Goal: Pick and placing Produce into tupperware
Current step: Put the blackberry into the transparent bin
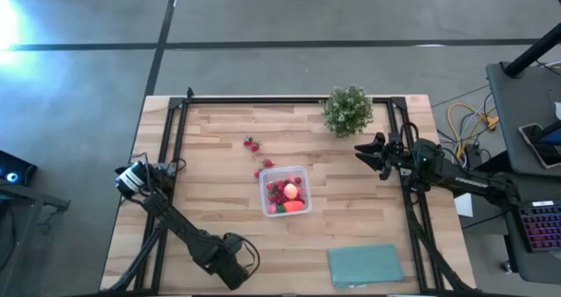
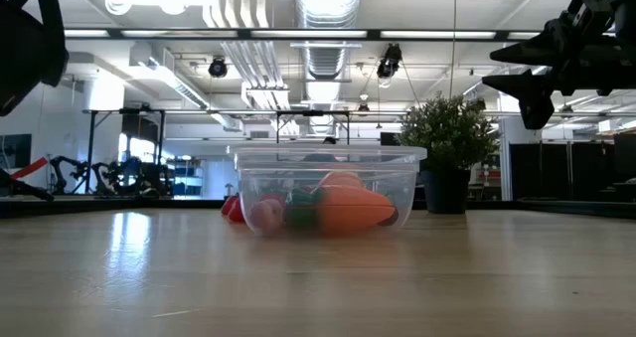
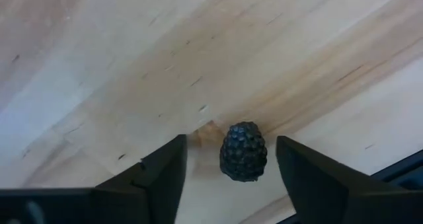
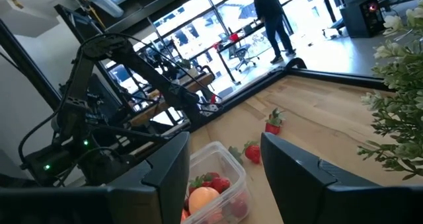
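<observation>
Near the tabletop's (image 1: 219,157) front edge my left claw (image 3: 228,178) gapes around a dark blackberry (image 3: 243,151); clamping off-centre could squirt it over the side.

We look straight down on the whole table (image 1: 228,170) from above. At table height we face the tub (image 2: 326,186) up close. Our left wrist view hangs close over bare wood; the right wrist view looks across the same tub (image 4: 213,184) from farther off.
</observation>
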Robot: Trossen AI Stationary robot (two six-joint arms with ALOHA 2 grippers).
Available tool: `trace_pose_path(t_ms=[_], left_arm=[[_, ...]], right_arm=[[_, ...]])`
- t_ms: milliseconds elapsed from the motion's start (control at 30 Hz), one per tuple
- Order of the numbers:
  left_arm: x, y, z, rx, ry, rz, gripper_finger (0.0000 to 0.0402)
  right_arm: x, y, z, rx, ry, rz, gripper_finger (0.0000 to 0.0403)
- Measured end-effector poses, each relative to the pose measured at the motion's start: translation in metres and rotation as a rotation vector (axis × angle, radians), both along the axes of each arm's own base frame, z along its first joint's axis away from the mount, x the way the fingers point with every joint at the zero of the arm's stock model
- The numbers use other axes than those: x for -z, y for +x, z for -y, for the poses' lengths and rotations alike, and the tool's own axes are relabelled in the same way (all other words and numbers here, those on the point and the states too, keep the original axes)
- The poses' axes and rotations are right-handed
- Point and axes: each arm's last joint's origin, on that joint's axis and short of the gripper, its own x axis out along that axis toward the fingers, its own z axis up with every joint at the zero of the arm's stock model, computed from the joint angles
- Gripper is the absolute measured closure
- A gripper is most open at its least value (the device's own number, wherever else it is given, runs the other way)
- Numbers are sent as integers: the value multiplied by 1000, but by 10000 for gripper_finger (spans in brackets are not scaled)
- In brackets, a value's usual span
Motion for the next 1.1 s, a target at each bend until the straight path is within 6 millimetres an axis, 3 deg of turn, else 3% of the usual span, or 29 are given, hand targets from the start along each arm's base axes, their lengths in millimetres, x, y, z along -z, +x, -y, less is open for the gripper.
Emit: trace_pose_path(t_ms=[333,600,767,933,1100], left_arm=[[0,0,0,29,-14,7,293],[-10,1,-9,74,45,33,330],[-47,8,-54,87,281,186,312],[-94,48,-119,224,485,561,307],[-97,87,-193,262,510,645,306]], right_arm=[[0,0,0,0,0,0,225],[0,0,0,0,0,0,225],[0,0,0,0,0,0,225],[0,0,0,0,0,0,225],[0,0,0,0,0,0,225]])
